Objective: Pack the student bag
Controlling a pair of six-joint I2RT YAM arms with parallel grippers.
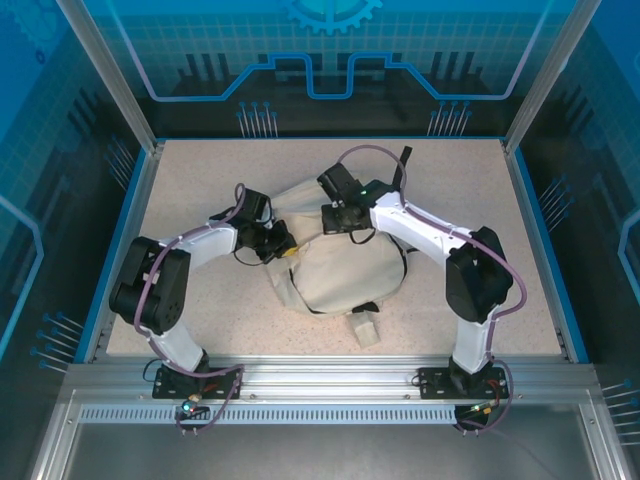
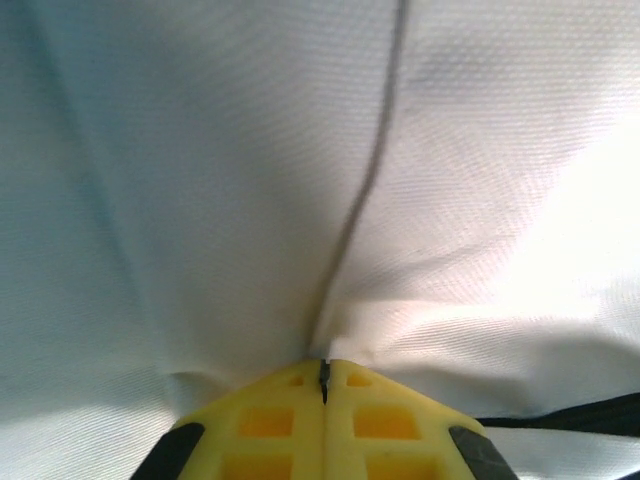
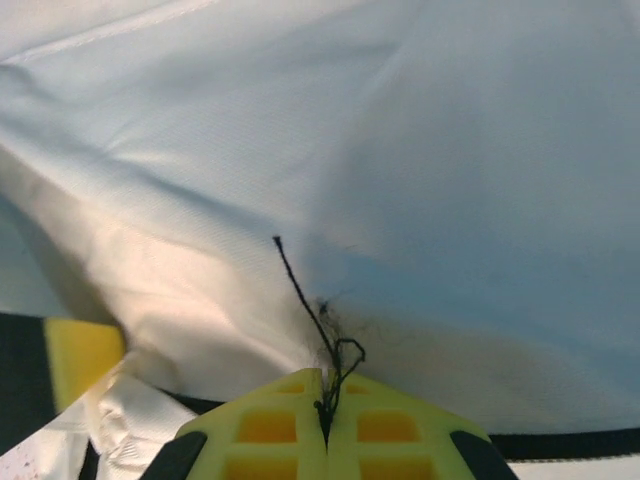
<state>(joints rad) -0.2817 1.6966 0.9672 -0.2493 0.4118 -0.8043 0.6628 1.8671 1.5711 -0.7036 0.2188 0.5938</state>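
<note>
Pinching a fold of cream cloth, the left claw (image 2: pixel 323 372) is clenched on the student bag (image 1: pixel 345 270) at its upper-left edge. Its yellow fingers are pressed together with fabric puckered between them, and a seam (image 2: pixel 375 160) runs away from the grip. The bag lies slumped in the middle of the surface (image 1: pixel 200 190), with a thin black strap (image 1: pixel 405 262) curving along its right side. On the bag's far edge, just right of the first grip, the right claw (image 3: pixel 322 388) is shut on only a frayed black thread (image 3: pixel 300 285), with no cloth between its tips. Both claws sit near each other on the same end of the bag, so the step in hand looks like spreading the mouth open. To do it well, the right claw should first take hold of cloth, then the two grips should draw apart evenly and lift a little, so the soft cloth tents instead of dragging the whole bag sideways. Whether the left claw holds one layer or has pinched both walls together cannot be told; if both are caught, pulling will only stretch a closed seam. The right hold is only on a thread and may slip under load, so a slow pull is wiser. A pale strap end of the bag sticks out at its near edge. One claw would have to let go to fetch an item, and limp fabric is likely to fall shut, so the mouth should be opened wide first.
</note>
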